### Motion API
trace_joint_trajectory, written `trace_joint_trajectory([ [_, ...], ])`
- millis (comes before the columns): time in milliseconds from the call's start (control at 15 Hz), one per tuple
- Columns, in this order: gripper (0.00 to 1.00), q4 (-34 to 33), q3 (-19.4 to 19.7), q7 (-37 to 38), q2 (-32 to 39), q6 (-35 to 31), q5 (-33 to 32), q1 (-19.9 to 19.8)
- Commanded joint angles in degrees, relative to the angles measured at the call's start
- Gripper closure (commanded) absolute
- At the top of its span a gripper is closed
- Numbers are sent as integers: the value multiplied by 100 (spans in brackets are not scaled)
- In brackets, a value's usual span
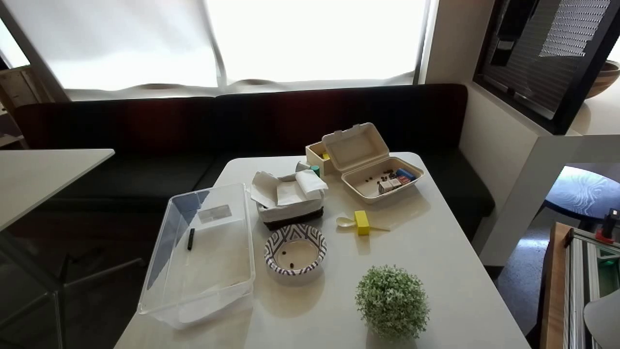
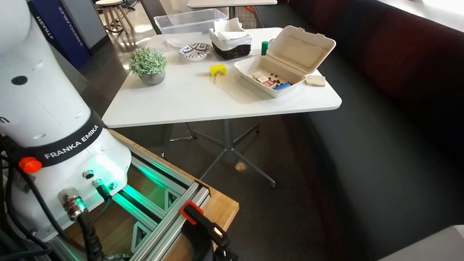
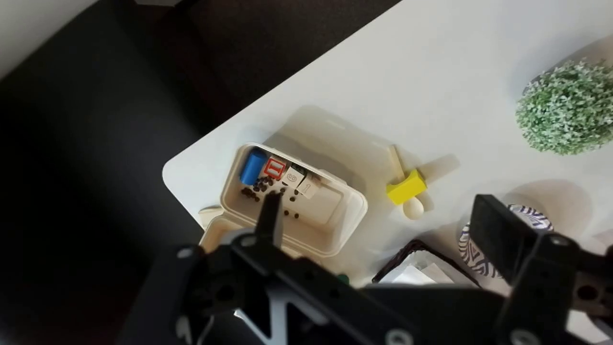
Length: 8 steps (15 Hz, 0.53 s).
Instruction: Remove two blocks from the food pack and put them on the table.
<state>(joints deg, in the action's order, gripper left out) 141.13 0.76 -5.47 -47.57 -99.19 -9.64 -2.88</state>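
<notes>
Beige food pack holds printed square-faced blocks, blue cylinder.

Toy blocks lay in the clamshell box on the worktop; the spoon lay under the arch block.

So the arm is chunky, smooth and white, with a black band reading FRANKA EMIKA. Fat black cable on a metal plug. The gripper? Mostly black, kinda blocky, silvery screws.
</notes>
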Motion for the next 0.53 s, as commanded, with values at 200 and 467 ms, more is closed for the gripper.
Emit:
trace_joint_trajectory([
  [200,0,69,415,107,888,-1137,-7,-60],
  [467,0,69,553,361,1843,-2321,-74,-314],
])
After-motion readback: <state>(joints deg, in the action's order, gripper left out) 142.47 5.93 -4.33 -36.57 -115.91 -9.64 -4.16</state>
